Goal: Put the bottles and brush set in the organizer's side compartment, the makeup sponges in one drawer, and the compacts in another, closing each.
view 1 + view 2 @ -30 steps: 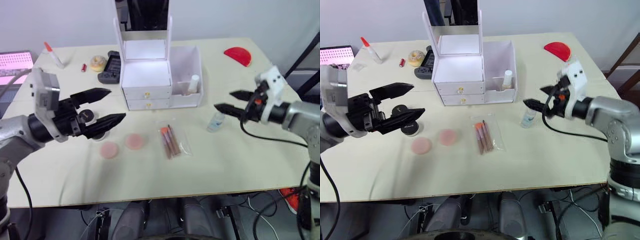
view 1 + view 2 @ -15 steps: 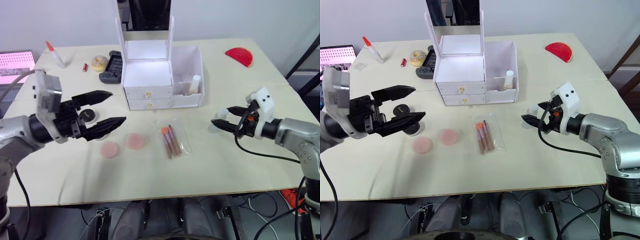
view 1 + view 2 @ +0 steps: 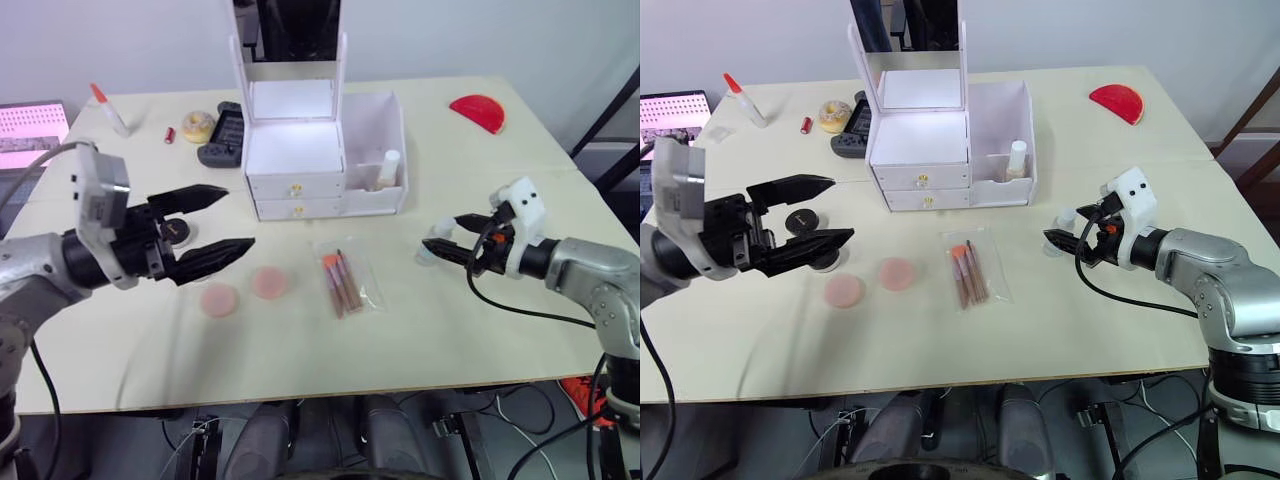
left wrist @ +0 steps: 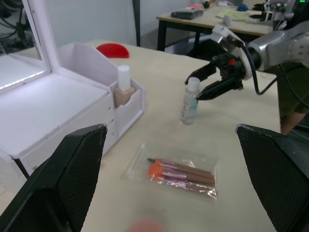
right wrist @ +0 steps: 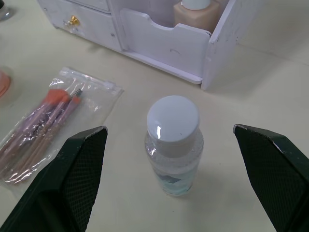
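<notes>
The white organizer [image 3: 296,150] stands at the table's back with both gold-knobbed drawers shut. A beige bottle [image 3: 386,170] stands in its side bin. The clear pale blue bottle [image 5: 174,142] stands upright on the table to the organizer's right. My right gripper [image 3: 443,233] is open at that bottle, one fingertip on each side of it. The brush set [image 3: 342,280] lies flat in front of the drawers. Two pink sponges [image 3: 218,298] [image 3: 268,282] lie to its left. My left gripper [image 3: 238,216] hovers open above the two black compacts [image 3: 800,220] [image 3: 823,262].
At the back left lie a red-tipped glue bottle [image 3: 108,110], a small red item [image 3: 168,135], a yellow roll [image 3: 196,125] and a dark game controller [image 3: 222,137]. A red half-disc [image 3: 477,112] sits at the back right. A pink-lit screen [image 3: 30,125] borders the table's left edge.
My right gripper came down and toward the pale blue bottle, and its fingers now flank it. The left gripper has barely moved.
</notes>
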`<state>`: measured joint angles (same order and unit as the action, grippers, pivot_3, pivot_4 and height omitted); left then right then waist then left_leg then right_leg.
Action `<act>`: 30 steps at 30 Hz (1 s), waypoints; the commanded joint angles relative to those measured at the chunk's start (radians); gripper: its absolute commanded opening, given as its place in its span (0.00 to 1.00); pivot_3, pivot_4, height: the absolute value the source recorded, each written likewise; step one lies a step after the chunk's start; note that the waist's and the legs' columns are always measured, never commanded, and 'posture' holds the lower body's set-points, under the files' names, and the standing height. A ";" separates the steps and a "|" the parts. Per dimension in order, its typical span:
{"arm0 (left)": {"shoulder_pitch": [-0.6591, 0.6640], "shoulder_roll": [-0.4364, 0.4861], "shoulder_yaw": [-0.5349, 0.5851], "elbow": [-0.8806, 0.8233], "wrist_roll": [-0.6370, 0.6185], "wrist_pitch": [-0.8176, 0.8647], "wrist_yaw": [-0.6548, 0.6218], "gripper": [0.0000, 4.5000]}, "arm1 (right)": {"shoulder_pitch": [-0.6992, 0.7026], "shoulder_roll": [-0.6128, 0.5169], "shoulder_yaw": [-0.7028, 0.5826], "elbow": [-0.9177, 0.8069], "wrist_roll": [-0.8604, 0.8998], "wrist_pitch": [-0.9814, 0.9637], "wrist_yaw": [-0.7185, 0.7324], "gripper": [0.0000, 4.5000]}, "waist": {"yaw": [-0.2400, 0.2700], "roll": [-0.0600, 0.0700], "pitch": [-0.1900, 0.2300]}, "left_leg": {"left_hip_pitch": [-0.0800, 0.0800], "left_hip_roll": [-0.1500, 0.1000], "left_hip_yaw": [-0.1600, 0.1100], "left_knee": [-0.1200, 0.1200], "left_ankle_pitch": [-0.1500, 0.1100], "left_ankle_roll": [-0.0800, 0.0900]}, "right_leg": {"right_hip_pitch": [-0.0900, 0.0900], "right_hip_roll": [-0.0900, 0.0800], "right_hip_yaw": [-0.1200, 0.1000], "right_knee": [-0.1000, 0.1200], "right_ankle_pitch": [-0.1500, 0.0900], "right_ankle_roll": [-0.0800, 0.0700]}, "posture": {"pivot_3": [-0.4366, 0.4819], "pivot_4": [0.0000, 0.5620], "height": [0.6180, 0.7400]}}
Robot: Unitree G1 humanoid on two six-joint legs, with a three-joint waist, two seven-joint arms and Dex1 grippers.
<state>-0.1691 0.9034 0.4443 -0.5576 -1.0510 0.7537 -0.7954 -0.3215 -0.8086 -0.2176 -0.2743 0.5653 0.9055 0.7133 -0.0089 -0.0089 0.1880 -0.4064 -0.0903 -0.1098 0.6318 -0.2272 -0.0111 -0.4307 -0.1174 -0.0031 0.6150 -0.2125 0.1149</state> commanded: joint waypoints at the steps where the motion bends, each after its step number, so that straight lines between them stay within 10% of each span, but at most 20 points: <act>1: 0.077 0.029 0.118 0.083 0.043 -0.018 -0.035 1.00 | 0.070 -0.064 -0.110 -0.017 0.014 -0.052 0.068 0.98 | 0.002 0.000 0.000 | 0.000 0.000 0.000 0.000 0.000 0.000 | 0.000 0.000 0.000 0.000 0.000 0.000 | 0.48 0.27 0.98; 15: 0.396 0.096 0.357 0.634 0.433 -0.327 -0.275 1.00 | 0.456 -0.202 -0.552 0.302 -0.044 -0.430 0.426 0.98 | 0.002 0.000 0.000 | 0.002 0.001 0.001 -0.001 -0.001 0.001 | 0.002 -0.001 0.000 -0.002 -0.002 -0.003 | 0.48 0.27 0.98; 30: 0.360 0.083 0.340 0.753 0.494 -0.412 -0.298 1.00 | 0.506 -0.180 -0.582 0.369 -0.052 -0.488 0.392 0.98 | 0.000 0.000 0.000 | 0.001 0.001 0.000 -0.001 -0.002 0.000 | 0.002 -0.003 0.000 -0.003 -0.002 -0.003 | 0.48 0.27 0.98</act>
<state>0.1998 0.9825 0.7840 0.2314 -0.5534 0.3432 -1.0959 0.1946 -0.9968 -0.7794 0.1227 0.4958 0.4178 1.1192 -0.0090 -0.0089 0.1877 -0.4051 -0.0890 -0.1095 0.6306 -0.2287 -0.0107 -0.4289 -0.1205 -0.0031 0.6124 -0.2149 0.1120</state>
